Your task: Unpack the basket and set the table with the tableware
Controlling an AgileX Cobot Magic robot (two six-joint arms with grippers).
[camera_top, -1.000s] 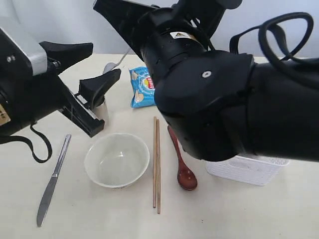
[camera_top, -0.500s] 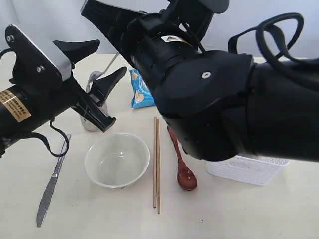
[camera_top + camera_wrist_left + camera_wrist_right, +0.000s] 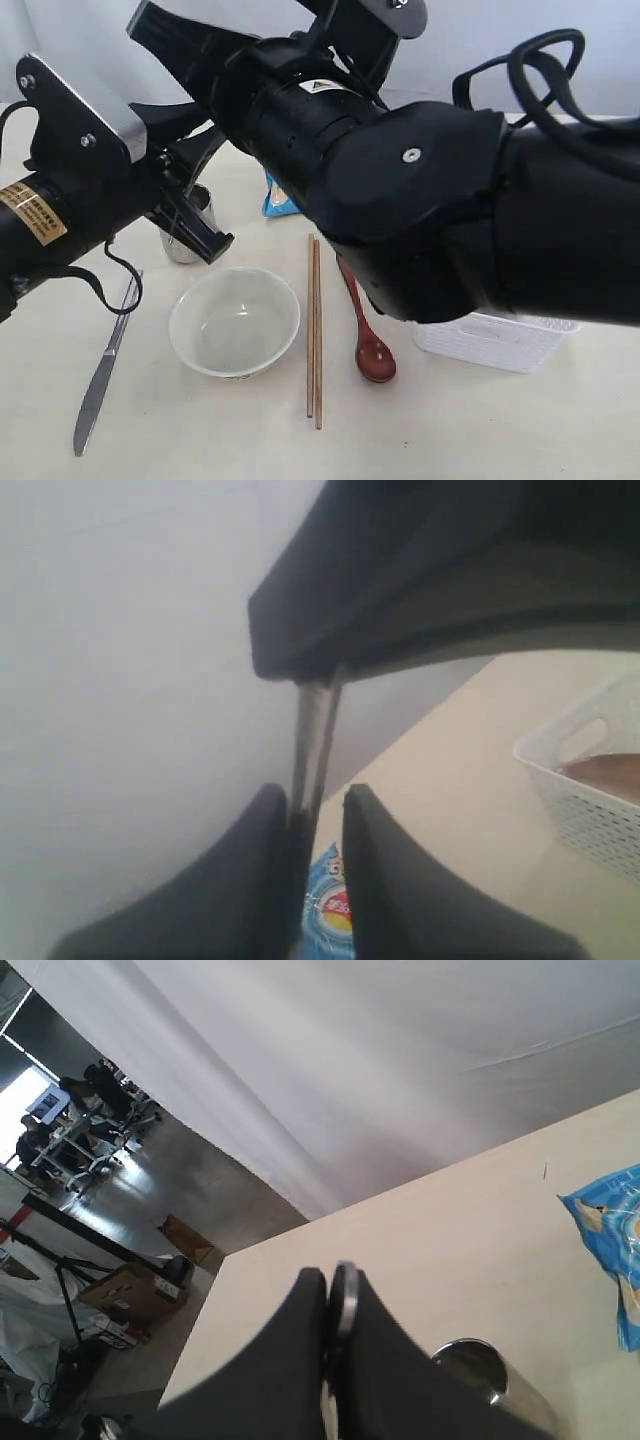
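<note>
- The counter (image 3: pixel 480 430) is a plain cream-beige top.
- A steel knife (image 3: pixel 103 368) lies near the left edge, its blade toward the near side.
- A white bowl (image 3: pixel 234 321) sits upright just right of the knife, apart from it.
- Two wooden chopsticks (image 3: pixel 313 330) lie side by side, right of the bowl.
- A dark reddish spoon (image 3: pixel 372 352) lies beside the chopsticks, its bowl end nearer.
- A white perforated basket (image 3: pixel 497 340) stands right of the spoon.
- A shiny steel cup (image 3: pixel 180 248) stands upright behind the bowl.
- A blue crisp packet (image 3: pixel 273 200) lies flat farther back, only an edge showing.
</note>
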